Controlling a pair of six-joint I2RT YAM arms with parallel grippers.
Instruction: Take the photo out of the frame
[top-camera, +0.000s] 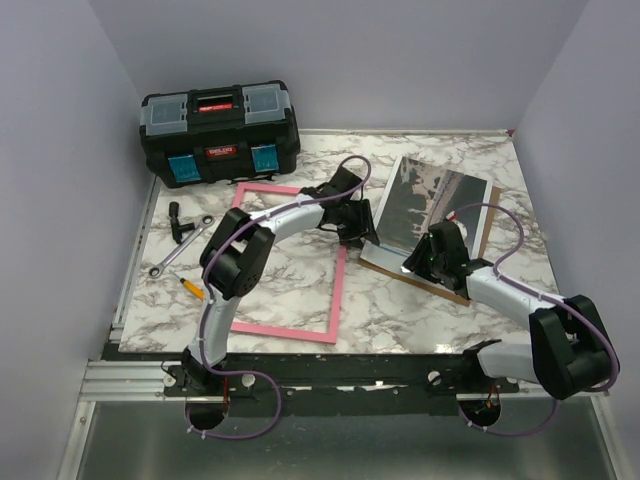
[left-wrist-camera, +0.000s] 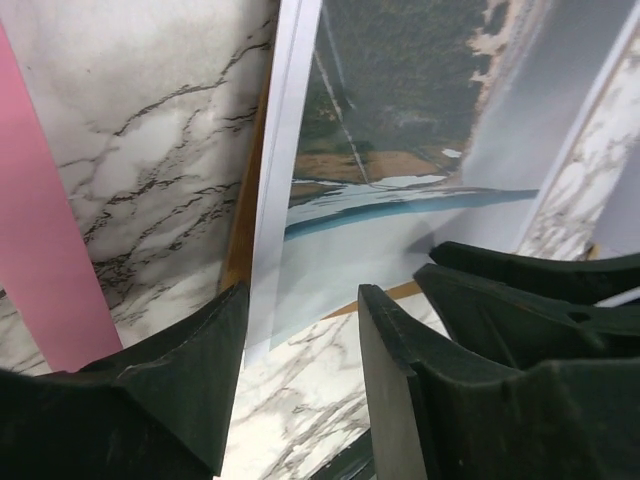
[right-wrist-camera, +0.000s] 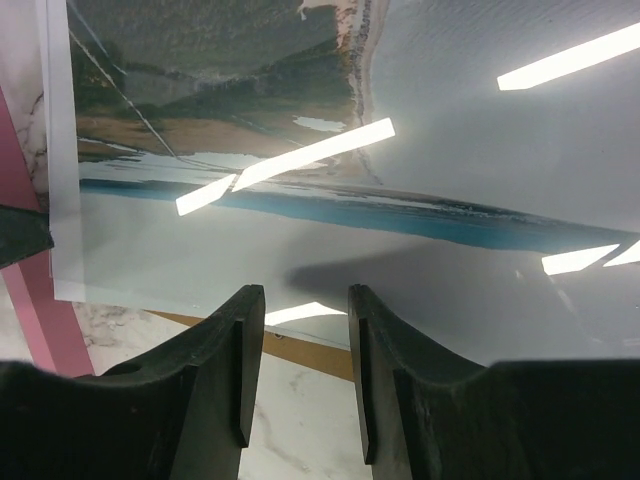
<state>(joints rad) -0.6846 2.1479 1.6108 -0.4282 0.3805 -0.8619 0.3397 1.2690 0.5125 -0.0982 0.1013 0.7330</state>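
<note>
The likeliest slip is at the left pincer. Its fingers stand apart astride the pale left edge of the flat rectangular landscape photo, and that edge looks layered. A bite there could take a second sheet or the plain brown backing board along with the print. A sheet this thin and glossy may also crease or slide out if it is pinched only at the rim. The right pincer is narrowly parted with nothing between its fingers, poised at the photo's near edge — close enough to the left one that the two could knock together.

The photo lies on the board on the marble-patterned bench, just right of the thin pink rectangular frame, through which bare marble shows. The print shows dark land, a blue band and pale grey — its surface throws back bright strips of light.
</note>
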